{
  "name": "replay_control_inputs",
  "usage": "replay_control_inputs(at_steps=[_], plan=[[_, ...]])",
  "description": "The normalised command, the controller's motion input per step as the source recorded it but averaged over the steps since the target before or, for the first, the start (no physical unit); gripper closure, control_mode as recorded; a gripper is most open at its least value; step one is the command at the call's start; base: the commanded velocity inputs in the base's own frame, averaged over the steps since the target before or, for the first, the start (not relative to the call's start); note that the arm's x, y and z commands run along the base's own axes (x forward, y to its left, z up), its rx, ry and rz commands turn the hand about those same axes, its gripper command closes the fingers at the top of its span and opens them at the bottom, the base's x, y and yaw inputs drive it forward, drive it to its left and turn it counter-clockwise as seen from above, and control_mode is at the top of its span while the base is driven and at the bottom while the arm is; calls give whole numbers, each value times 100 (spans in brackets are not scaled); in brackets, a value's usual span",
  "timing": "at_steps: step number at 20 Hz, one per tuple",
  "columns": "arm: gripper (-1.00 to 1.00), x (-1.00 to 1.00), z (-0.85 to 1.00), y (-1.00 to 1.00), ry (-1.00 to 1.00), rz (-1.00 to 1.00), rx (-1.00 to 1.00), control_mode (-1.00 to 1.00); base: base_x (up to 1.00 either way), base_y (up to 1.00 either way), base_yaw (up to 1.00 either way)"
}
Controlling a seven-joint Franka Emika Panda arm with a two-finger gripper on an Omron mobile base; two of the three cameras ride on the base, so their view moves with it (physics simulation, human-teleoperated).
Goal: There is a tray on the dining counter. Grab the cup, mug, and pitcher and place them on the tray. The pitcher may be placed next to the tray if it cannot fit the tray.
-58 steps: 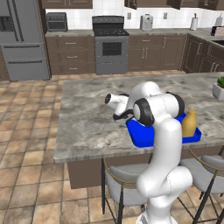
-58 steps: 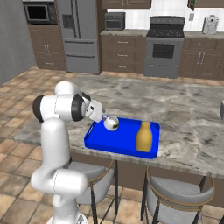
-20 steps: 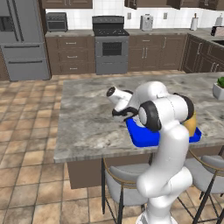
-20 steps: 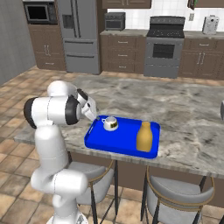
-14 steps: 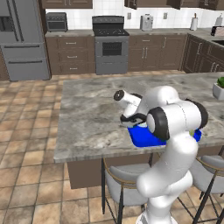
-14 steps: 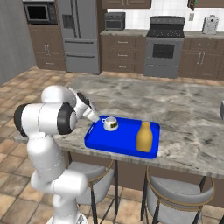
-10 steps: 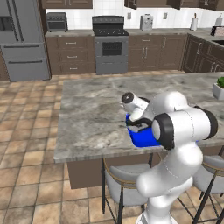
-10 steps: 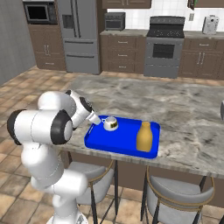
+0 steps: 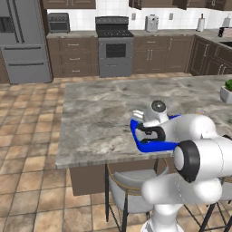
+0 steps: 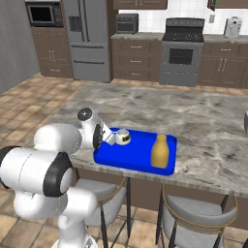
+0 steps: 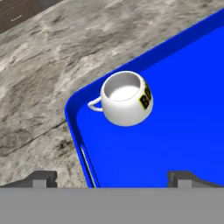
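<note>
so here we've got the blue tray (image 10: 138, 162) sitting near the front edge of the dining counter (image 10: 203, 118), and the white mug (image 10: 122, 137) is standing upright on it, tucked into the tray's corner on our arm's side. in the hand view the mug (image 11: 126, 99) looks white inside with a dark-and-yellow mark on its side, and its handle points toward the tray's rim (image 11: 74, 127), close to it but we can't tell if it touches. the yellow-orange pitcher (image 10: 159, 151) is also upright on the tray, further along toward the other end, apart from the mug. our gripper (image 11: 111, 177) hangs just above and beside the mug's corner of the tray with the two finger tips (image 11: 43, 177) spread wide, nothing between them, mug sitting free ahead of them. in the right base view the hand (image 10: 103, 136) sits right next to the mug. from the left base view our arm covers most of the tray (image 9: 149, 146), so we only see a blue strip of it under the hand. the green cup we can't pick out.
</note>
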Motion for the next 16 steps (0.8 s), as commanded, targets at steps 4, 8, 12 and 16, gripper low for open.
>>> replay_control_inputs(at_steps=[4,8,12,16], plan=[[-100,-44,38,0,4,27,10,-100,0,0,0],[-100,-44,39,0,0,22,2,-100,0,0,0],[-100,-44,36,0,-1,18,0,-100,0,0,0],[-100,-54,21,0,-13,12,-6,-100,0,0,0]])
